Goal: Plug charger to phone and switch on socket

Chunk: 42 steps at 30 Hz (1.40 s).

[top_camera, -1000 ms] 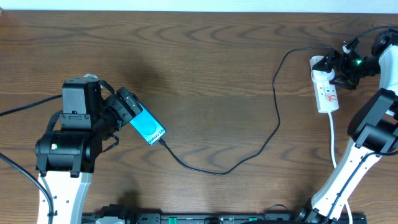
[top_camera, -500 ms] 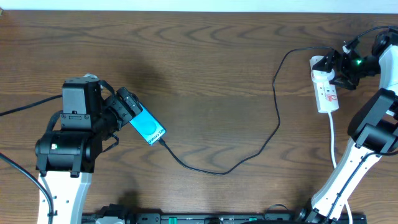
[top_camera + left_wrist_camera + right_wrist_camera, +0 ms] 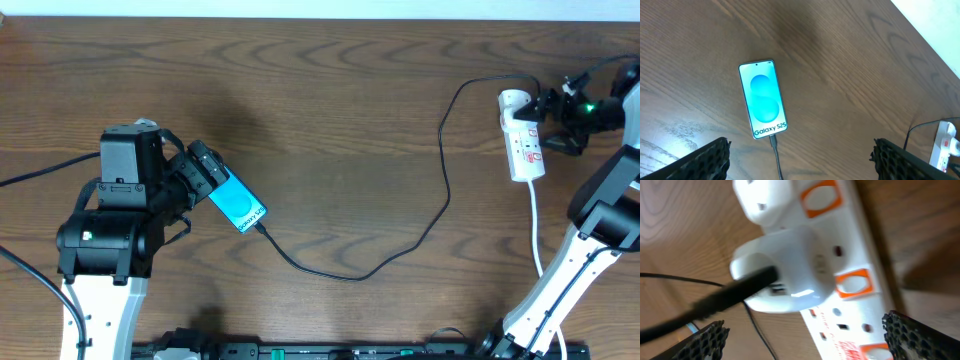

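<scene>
1. Across the overhead view, a dark brown wood-grain table point(image 3: 330, 110) fills nearly everything. A pale band point(image 3: 300, 8) runs beyond its far edge, and no more of the room shows.
2. The left gripper point(image 3: 205, 172) hangs over the table's left side, above the upper-left end of the phone. Its fingers stand wide apart with nothing between them.
3. The right gripper point(image 3: 553, 112) sits at the far right, just beside the socket's far end. Its jaws are spread and hold nothing. Whether a finger touches the strip cannot be told.
4. The socket point(image 3: 524, 145) lies flat with its long axis running from the far edge toward the near one, slightly tilted. Its white cord point(image 3: 535, 215) leaves the near end.
5. The charger point(image 3: 440, 190) runs from a white adapter point(image 3: 512, 101) at the socket's far end, bends down across the table, and curves left to the phone.
6. The phone point(image 3: 238, 205) lies screen up, cyan and lit. Its long axis is diagonal, and its lettered end points lower right, where the charger's tip meets it.
</scene>
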Each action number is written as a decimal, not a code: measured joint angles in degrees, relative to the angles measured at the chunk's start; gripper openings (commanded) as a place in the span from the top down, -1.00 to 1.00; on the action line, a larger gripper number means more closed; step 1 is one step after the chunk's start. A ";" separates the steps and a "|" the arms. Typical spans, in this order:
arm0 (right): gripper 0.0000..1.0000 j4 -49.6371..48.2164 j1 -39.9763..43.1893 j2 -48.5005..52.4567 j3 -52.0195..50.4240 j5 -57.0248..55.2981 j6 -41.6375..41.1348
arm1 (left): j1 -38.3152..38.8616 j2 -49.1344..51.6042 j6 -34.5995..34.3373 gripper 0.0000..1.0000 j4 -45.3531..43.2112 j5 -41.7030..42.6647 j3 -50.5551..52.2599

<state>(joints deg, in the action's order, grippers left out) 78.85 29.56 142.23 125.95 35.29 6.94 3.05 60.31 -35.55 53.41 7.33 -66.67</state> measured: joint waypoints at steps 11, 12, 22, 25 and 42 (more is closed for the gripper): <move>-0.99 0.28 0.33 0.22 0.87 0.33 0.17 | 0.00 0.00 0.00 -0.82 0.00 0.00 0.00; -0.98 0.20 0.33 0.22 0.87 0.68 0.28 | 0.00 0.00 0.00 -0.83 0.00 0.00 0.00; -0.99 -0.46 -0.17 0.22 1.29 1.36 3.26 | 0.00 0.00 0.00 -0.83 0.00 0.00 0.00; -0.99 -0.55 -0.87 0.22 1.36 1.36 4.20 | 0.00 0.00 0.00 -0.82 -0.02 0.00 0.00; -0.98 -2.19 -3.45 0.22 1.73 -0.46 5.62 | 0.00 0.00 0.00 -0.82 0.00 0.00 0.00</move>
<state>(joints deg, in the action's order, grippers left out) 76.66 26.11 142.45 127.68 34.83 12.56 3.05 60.31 -35.55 53.41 7.33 -66.67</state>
